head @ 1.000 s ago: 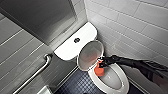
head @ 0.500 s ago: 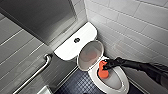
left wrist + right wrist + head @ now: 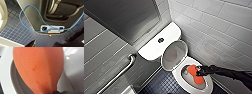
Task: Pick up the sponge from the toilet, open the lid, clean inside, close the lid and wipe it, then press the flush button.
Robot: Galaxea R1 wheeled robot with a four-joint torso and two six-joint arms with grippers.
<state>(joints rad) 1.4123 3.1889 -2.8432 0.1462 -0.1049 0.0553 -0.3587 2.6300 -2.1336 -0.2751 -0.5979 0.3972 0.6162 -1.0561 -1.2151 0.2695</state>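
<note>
The white toilet [image 3: 159,47] stands in the corner with its lid [image 3: 174,55] raised against the cistern, the greyish underside facing me. My right gripper [image 3: 199,72] reaches in from the right on its black arm and is shut on the orange-red sponge [image 3: 194,73], which lies down inside the bowl, within the seat rim [image 3: 180,75]. In the right wrist view the sponge [image 3: 37,69] looms large over the white rim [image 3: 5,78]. A dark flush button [image 3: 160,39] sits on the cistern top.
A metal grab bar [image 3: 121,72] runs along the grey wall on the left. White tiled wall [image 3: 224,30] closes the right side. Dark blue floor tiles [image 3: 164,86] lie before the bowl. The left wrist view looks at floor tiles [image 3: 15,30] and a blue cable [image 3: 25,11].
My right gripper and the sponge have slid a little toward the bowl's near side. The lid stays up.
</note>
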